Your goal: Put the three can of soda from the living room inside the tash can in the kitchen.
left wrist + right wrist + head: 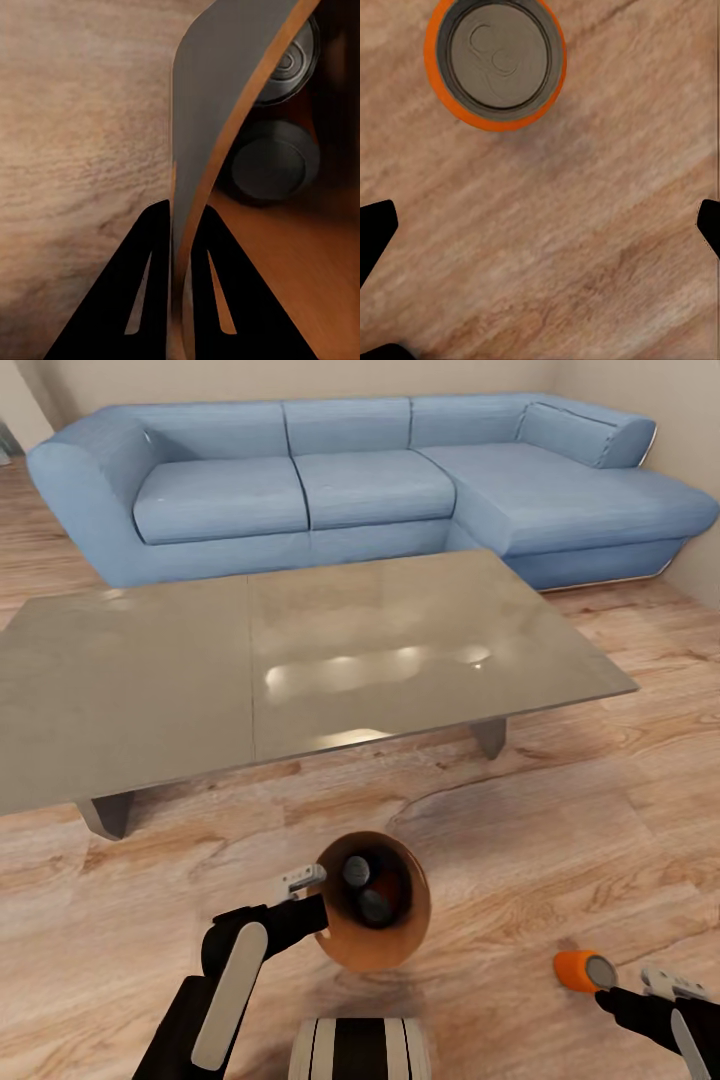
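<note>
The coppery-brown trash can (pixel 385 950) hangs tilted above the wood floor in front of me, its dark mouth turned up toward the head camera. My left gripper (pixel 314 910) is shut on its rim, one finger inside and one outside (pixel 178 251). Two soda cans lie inside it, showing as grey round ends (pixel 357 872) (pixel 376 907); the left wrist view has them past the bin's wall (pixel 217 90). The third orange soda can (pixel 583 970) is on the floor at lower right, grey top (pixel 496 56) facing my right gripper (pixel 622 1000), which is open (pixel 540 225) and a short way from it.
A low grey table (pixel 300 660) stands just ahead of the bin, with the blue L-shaped sofa (pixel 370 490) behind it. Light wood plank floor (pixel 560 830) spreads to the right and front. My trunk (pixel 360 1050) is at the bottom.
</note>
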Robot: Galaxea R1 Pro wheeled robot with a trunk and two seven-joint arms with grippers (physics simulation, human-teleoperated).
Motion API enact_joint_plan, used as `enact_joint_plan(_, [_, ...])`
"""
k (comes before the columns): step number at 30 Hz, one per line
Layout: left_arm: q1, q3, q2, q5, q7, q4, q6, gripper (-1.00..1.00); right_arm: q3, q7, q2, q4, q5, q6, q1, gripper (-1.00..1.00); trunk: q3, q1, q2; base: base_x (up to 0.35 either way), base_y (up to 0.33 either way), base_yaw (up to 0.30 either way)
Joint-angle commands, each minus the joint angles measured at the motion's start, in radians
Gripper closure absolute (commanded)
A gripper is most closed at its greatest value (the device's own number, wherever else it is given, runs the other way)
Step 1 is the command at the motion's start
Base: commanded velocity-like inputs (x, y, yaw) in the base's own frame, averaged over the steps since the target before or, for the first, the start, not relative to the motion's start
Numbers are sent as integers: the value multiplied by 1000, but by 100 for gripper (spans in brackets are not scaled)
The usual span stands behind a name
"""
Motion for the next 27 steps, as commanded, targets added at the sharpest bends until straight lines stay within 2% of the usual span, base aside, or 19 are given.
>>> enact_joint_plan(1, [0, -1, 0, 33, -2, -1, -10, 100, 0, 0, 0, 0, 0, 0, 0, -100, 0, 0, 0, 0, -141, 0])
enact_joint_plan(6, [0, -1, 0, 33, -2, -1, -10, 100, 1, 0, 0, 0, 1, 1, -1, -100, 0, 0, 0, 0, -165, 7])
enact_joint_plan(10, [0, -1, 0, 33, -2, -1, -10, 100, 6, 1, 0, -1, 1, 2, -1, -100, 0, 0, 0, 0, -79, 217])
enact_joint_plan(14, [0, -1, 0, 33, -2, -1, -10, 100, 55, 1, 1, -1, 0, 3, -1, -100, 0, 0, 0, 0, -13, 286])
enact_joint_plan(17, [0, -1, 0, 33, -2, -1, -10, 100, 71, 0, 2, -1, -2, 3, -1, -100, 0, 0, 0, 0, -3, 291])
enact_joint_plan(27, [0, -1, 0, 33, -2, -1, -10, 100, 69, -7, -12, -1, -2, -9, -4, -100, 0, 0, 0, 44, -18, 49])
